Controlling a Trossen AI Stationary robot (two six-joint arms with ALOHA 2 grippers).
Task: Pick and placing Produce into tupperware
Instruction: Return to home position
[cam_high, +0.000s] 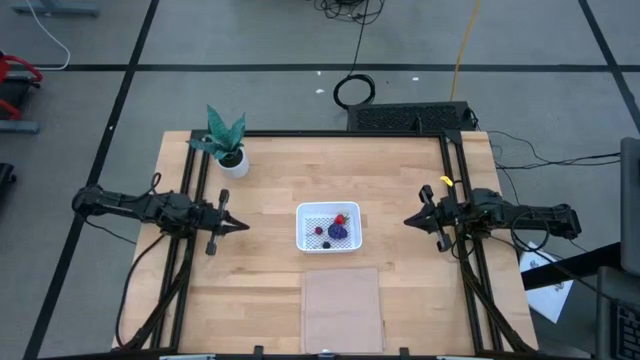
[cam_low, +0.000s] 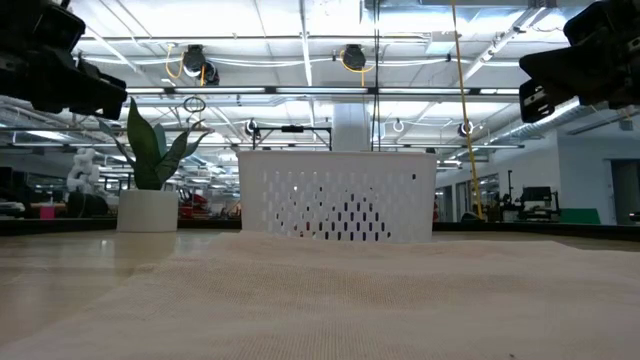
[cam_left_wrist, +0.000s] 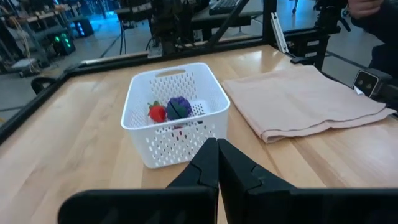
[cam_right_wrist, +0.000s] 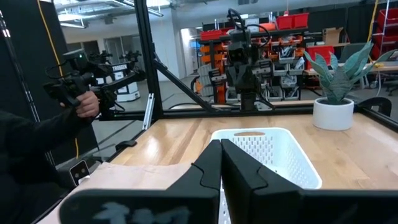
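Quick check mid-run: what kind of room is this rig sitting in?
Probably a robotics lab or workshop: racks with red bins, an open ceiling with strip lights, and a person's hand holding a control handle.

Tabletop (cam_high: 255, 270): pale wood, slightly glossy, fine grain; tupperware (cam_left_wrist: 174, 143): white perforated plastic, smooth; cloth (cam_left_wrist: 305, 99) beside tupperware: beige woven fabric, matt, creased; plant pot (cam_right_wrist: 333, 115): white, smooth.
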